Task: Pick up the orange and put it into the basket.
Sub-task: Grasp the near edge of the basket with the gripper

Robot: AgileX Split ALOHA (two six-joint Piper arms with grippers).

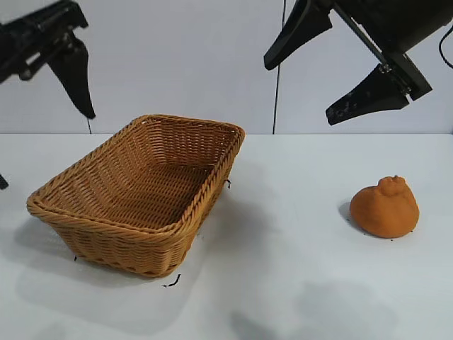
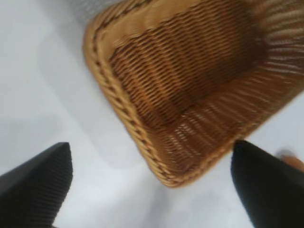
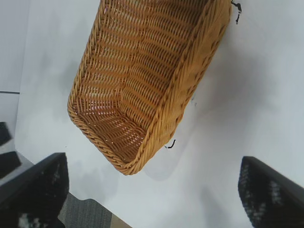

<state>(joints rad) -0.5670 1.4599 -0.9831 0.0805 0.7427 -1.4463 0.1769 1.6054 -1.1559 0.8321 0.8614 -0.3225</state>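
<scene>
The orange (image 1: 386, 207), matte and lumpy with a knob on top, sits on the white table at the right. The tan wicker basket (image 1: 106, 219) stands at the left-centre with nothing in it. My right gripper (image 1: 300, 91) hangs open high above the table, up and to the left of the orange, and holds nothing. My left gripper (image 2: 151, 144) is raised at the far left above the basket's (image 2: 118, 102) left end, open and holding nothing. The right wrist view shows the basket (image 3: 156, 128) beyond the open right gripper (image 3: 152, 158); the orange is out of that view.
Small black marks (image 1: 172, 282) lie on the table by the basket's corners. A white wall stands behind the table. The right wrist view shows the table's edge with grey floor (image 3: 90, 213) past it. Bare table lies between basket and orange.
</scene>
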